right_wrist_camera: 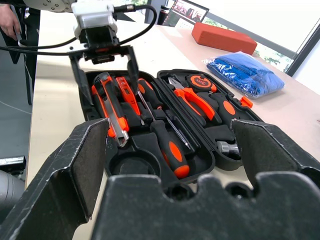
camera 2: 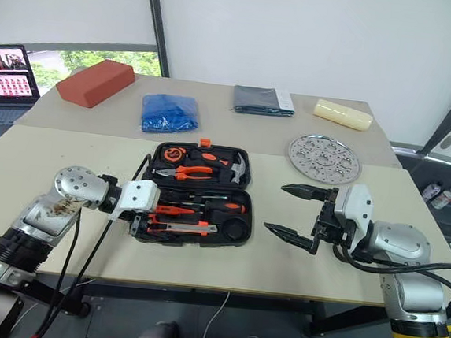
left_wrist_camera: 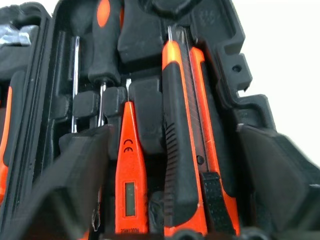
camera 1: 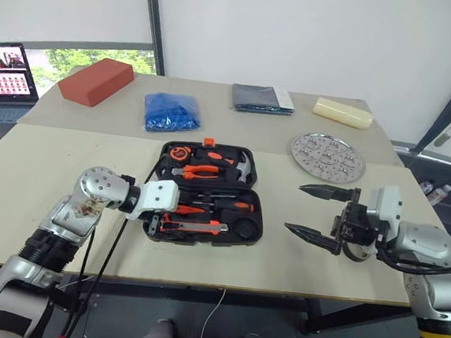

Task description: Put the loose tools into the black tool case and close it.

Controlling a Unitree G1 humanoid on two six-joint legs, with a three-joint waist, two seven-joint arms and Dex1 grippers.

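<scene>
Tool case (camera 1: pixel 248 222) lies open flat on table (camera 1: pixel 33 200), lid half away from me. My left gripper (right_wrist_camera: pixel 104 65) at case's left end, fingers apart, straddling utility knife (left_wrist_camera: pixel 182 150) and tester screwdriver (left_wrist_camera: pixel 131 175), clamped on nothing. Both sit in slots of near half, side by side. Screwdriver (right_wrist_camera: pixel 167 142) in slot beside them. Pliers (camera 1: pixel 202 169) in lid half. My right gripper (camera 1: pixel 316 212) right of case, well apart from it, fingers wide apart, empty. Perforated plate (camera 1: pixel 328 156) beyond it.

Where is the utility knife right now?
In the head views the utility knife lies in the open black tool case, along its near edge at the robot's left end, between the left tool's open fingers.
</scene>
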